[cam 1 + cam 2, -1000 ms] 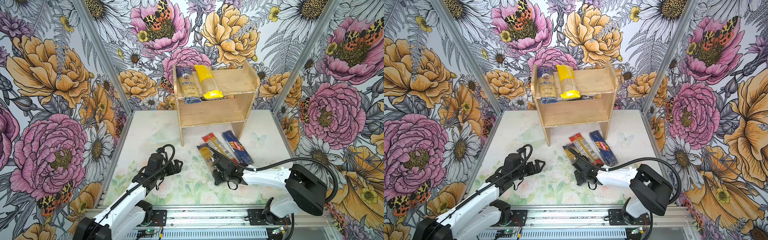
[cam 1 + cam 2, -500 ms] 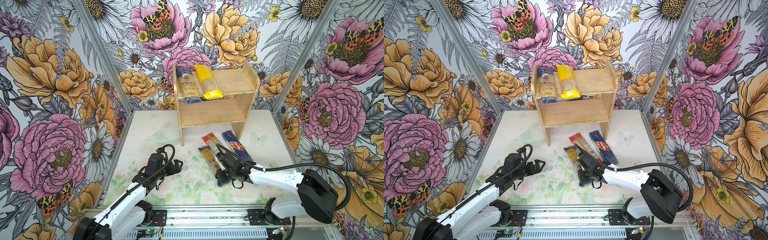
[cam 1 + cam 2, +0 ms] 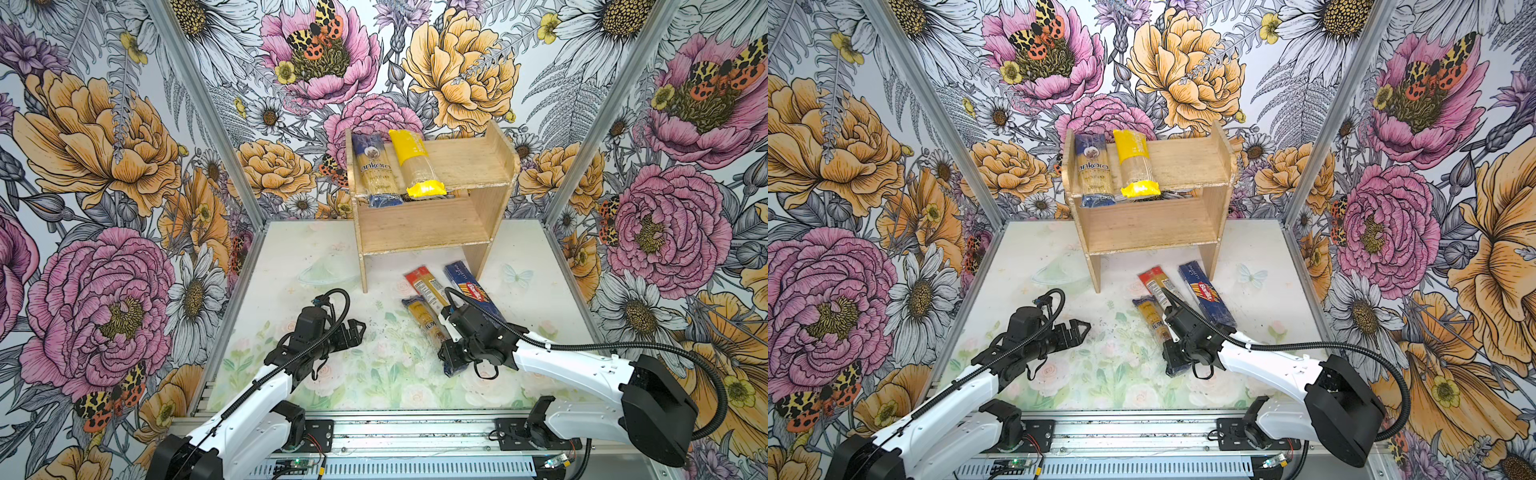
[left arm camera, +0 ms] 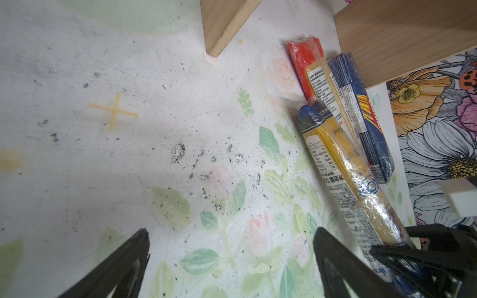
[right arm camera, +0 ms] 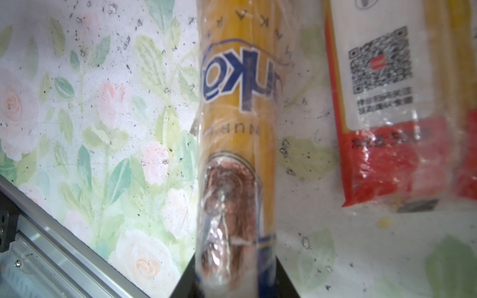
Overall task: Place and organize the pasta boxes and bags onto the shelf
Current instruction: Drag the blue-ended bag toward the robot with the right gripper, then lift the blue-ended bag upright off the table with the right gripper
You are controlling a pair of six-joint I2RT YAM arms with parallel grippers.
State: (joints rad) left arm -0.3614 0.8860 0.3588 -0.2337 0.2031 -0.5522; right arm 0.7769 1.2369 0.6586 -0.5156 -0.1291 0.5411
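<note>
Slimmer blue-ended bag (image 3: 424,318) of spaghetti lies on the near side of the wooden shelf (image 3: 419,226), just left of the red-ended pack (image 3: 428,286). The right gripper (image 3: 451,358) is clamped on its near end. The left gripper (image 3: 355,330) hovers at left, jaws wide apart, empty.

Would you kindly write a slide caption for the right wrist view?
Right gripper shut on the slimmer blue-ended bag; red-ended pack beside it on the floral table.

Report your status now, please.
Right gripper shut on slim blue-ended bag. Left gripper open, empty. Shelf holds two bags. Red pack close beside bag.
</note>
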